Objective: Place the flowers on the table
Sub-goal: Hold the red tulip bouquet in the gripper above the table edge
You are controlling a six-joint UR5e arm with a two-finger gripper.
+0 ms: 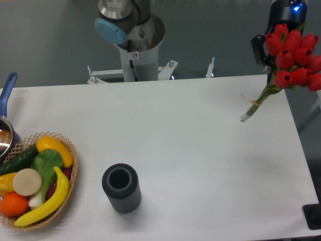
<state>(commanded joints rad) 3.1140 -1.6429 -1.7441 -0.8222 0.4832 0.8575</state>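
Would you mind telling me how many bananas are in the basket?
1: a yellow banana lying along the right inside edge of the wicker basket at the table's front left. Others could be hidden beneath the fruit.

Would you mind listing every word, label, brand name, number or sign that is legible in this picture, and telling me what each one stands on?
No text can be read anywhere in this picture.
A small sticker on the robot's grey base is too small and blurred to read.
The flowers, vase, fruit basket and table show no markings.
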